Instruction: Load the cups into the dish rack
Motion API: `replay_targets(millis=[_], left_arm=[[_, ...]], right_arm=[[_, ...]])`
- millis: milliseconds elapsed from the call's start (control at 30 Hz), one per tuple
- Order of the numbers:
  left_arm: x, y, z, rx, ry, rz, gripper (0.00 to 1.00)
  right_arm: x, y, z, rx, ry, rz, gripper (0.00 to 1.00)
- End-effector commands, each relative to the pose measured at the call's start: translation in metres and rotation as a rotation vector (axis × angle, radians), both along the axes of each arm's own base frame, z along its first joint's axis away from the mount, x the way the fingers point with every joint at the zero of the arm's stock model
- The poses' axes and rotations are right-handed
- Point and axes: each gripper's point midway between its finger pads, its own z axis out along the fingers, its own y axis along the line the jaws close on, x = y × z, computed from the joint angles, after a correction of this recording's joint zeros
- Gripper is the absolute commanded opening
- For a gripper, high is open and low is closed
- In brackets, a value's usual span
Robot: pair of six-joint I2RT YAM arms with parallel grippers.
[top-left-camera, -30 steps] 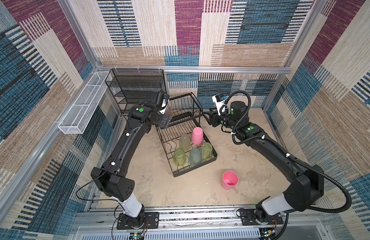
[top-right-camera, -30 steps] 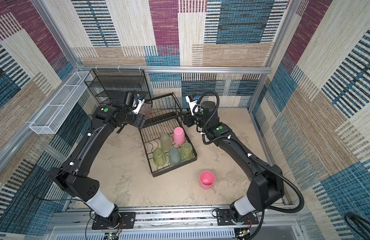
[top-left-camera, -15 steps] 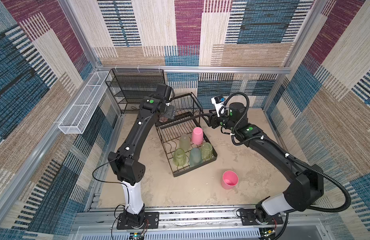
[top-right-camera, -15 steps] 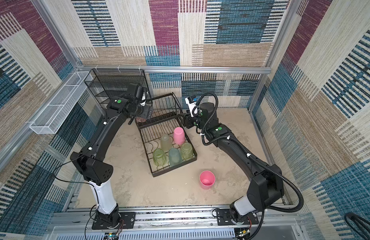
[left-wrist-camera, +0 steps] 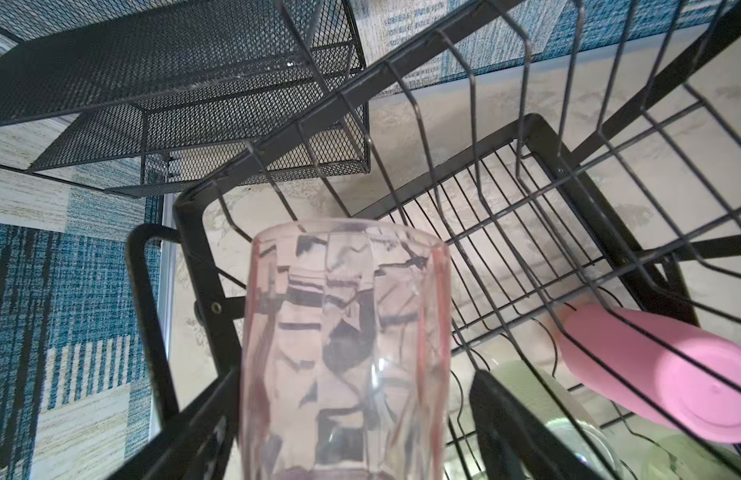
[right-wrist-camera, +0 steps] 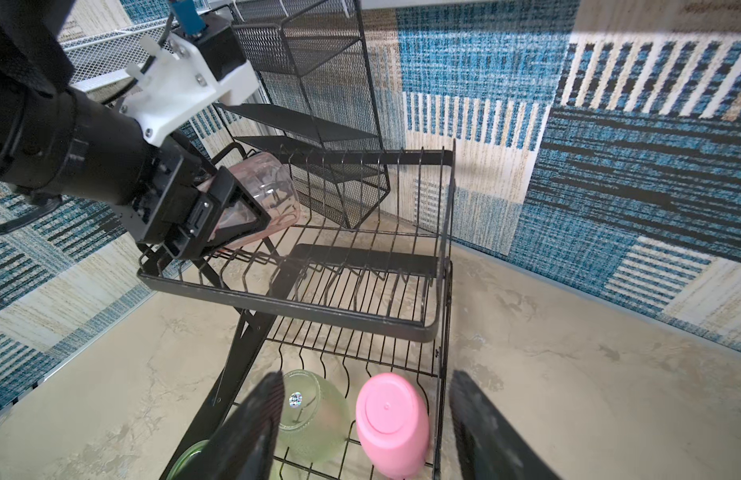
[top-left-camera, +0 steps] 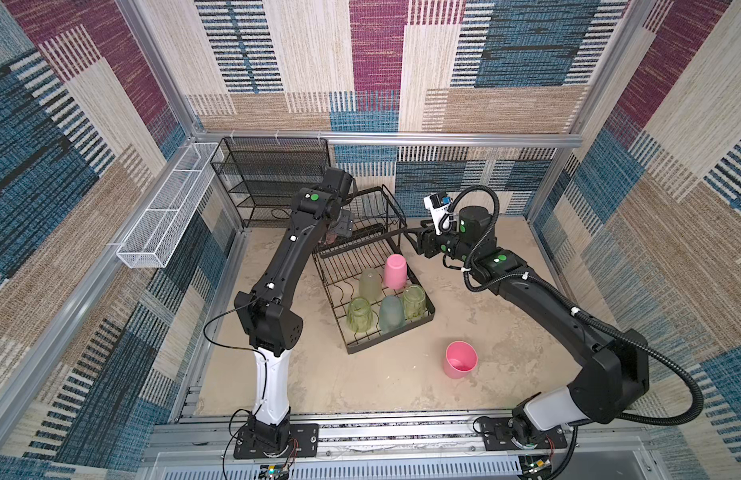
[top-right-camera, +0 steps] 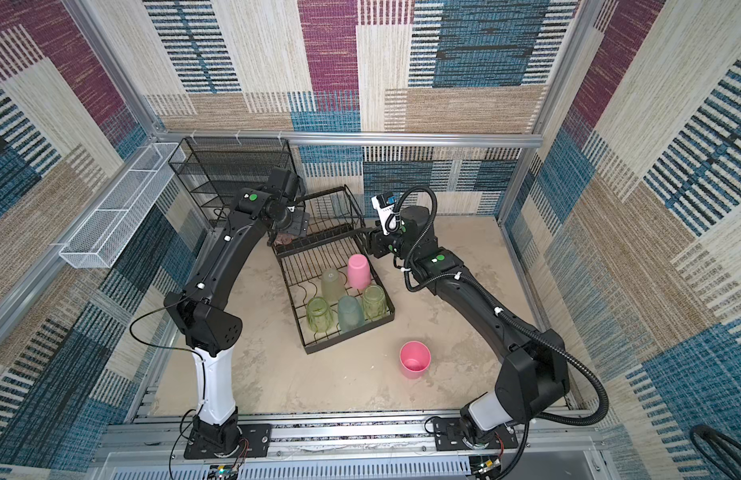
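Reddish-pink cup in grip of left end effector, farther over dish rack; right end effector apart.

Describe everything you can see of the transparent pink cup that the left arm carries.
The translucent reddish-pink cup is a handle-less tumbler, plastic by its look, with faceted walls through which the wires behind it show. It looks empty. The jaws of the left gripper are closed on its sides and hold it tilted, just above a corner of the upper tier of the dish rack. Whether it touches the rack wires cannot be told.
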Motion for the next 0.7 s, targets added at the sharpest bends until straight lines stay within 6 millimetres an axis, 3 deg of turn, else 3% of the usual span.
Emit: replay_targets(millis=[0, 300, 667], left_arm=[[-0.004, 0.008, -0.01, 0.014, 0.039, 0.043, 0.87], [-0.002, 0.007, -0.019, 0.011, 0.069, 0.047, 0.78], [-0.003, -0.001, 0.016, -0.057, -0.002, 0.0, 0.69]], right_arm=[[0.001, -0.001, 0.006, 0.01, -0.021, -0.006, 0.66], [0.001, -0.002, 0.006, 0.011, -0.02, -0.014, 0.67], [0.002, -0.003, 0.009, 0.017, -0.022, -0.027, 0.67]])
